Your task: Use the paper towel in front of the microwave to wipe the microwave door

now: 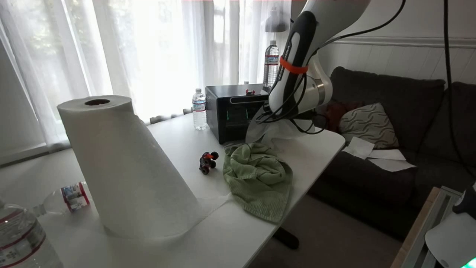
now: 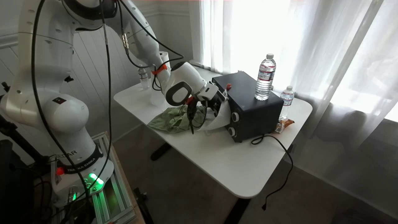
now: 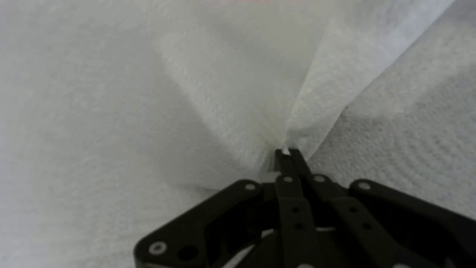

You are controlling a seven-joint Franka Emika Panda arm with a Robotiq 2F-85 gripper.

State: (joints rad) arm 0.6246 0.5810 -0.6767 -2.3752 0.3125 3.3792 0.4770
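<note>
At the far left of an exterior view, a water bottle (image 1: pixel 24 238) is cut off by the edge, and near it another bottle (image 1: pixel 74 197) lies on its side on the white counter (image 1: pixel 212 238). Just right of them stands a thick roll of paper towels (image 1: pixel 130 167), its loose end (image 1: pixel 210 206) trailing toward a crumpled green cloth (image 1: pixel 256 178). Farther along, an upright bottle (image 1: pixel 199 111) stands close beside the black microwave (image 1: pixel 222 108), with a toy truck (image 1: pixel 206 162) on the counter in front. A red toy (image 1: pixel 250 92) and a tall bottle (image 1: pixel 272 61) rest on top of the microwave.

The paper towel (image 1: pixel 260 130) hangs in front of the right part of the microwave door (image 1: pixel 236 121), its lower part near the cloth; whether it touches the door cannot be told. It is white, thin and slightly see-through, and in an exterior view the sheet (image 2: pixel 222 118) bends in a broad curve under the claw (image 3: pixel 286 152). The wrist view shows it pale grey-white with a fine dimpled grain, its folds drawn into a tight pinch, faintly yellowish there, and one straight edge slanting up to the right. The claw is clenched on that pinch, fingertips (image 3: pixel 279 160) pressed together with a scrap of white between them.

To the right, the robot arm (image 1: pixel 297 74) slants down from the top edge, and beyond it a dark sofa (image 1: pixel 360 190) bears a patterned pillow (image 1: pixel 368 126) and loose papers (image 1: pixel 359 147).
</note>
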